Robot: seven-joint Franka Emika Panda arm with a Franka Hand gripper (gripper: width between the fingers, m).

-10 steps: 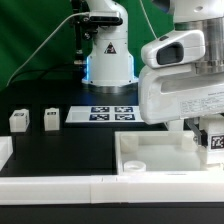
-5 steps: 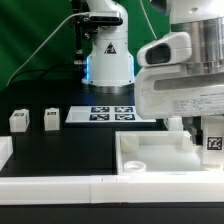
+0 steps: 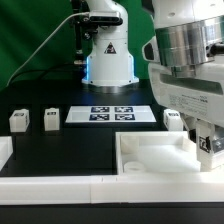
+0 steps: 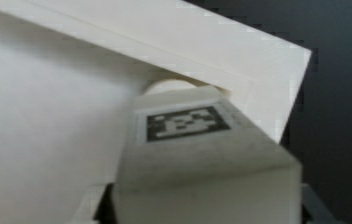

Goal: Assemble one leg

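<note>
My gripper is shut on a leg, a white block with a marker tag, and holds it over the near right corner of the large white tray-like piece. In the wrist view the held leg fills the middle with its tag facing the camera. Its tip is at a round hole in the corner of the tray piece. I cannot tell whether it touches. Dark fingers flank the leg. Two more legs stand at the exterior view's left, and another stands behind the tray piece.
The marker board lies in front of the robot base. A white rail runs along the front edge, with a white block at the exterior view's left.
The wrist has turned and the arm's bulk has swung round. The held leg has shifted slightly left and down toward the tray piece's corner. The loose legs have not moved.
</note>
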